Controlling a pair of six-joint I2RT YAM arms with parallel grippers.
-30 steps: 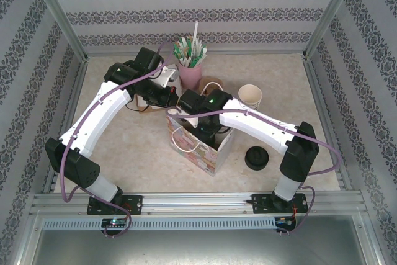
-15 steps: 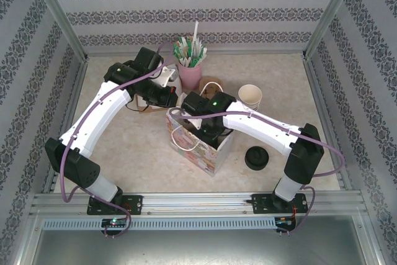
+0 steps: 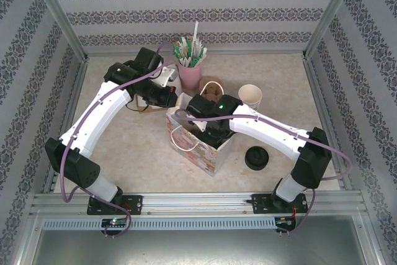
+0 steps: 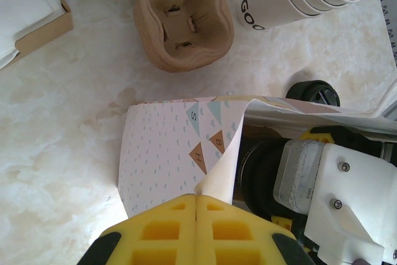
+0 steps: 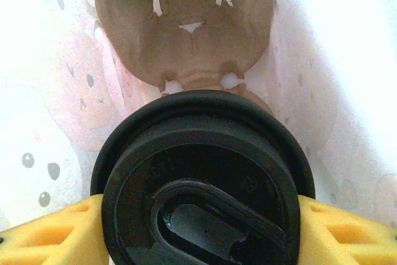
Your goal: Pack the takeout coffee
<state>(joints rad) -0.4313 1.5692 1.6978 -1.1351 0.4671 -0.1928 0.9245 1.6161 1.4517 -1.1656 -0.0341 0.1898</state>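
Right elbow's swung outward, and the right gripper (image 5: 198, 234) is clamped on the takeout coffee (image 5: 198, 172) inside the gift bag (image 3: 195, 153), just above a pulp cup carrier (image 5: 186, 23). Other side, the left gripper (image 4: 196, 215) is pinched together on the bag's rim.

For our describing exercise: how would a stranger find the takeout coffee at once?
Start at the patterned gift bag mid-table. Inside it, the right claw grips the takeout coffee. It alone wears its black lid; the cup stack near the bag is lidless.
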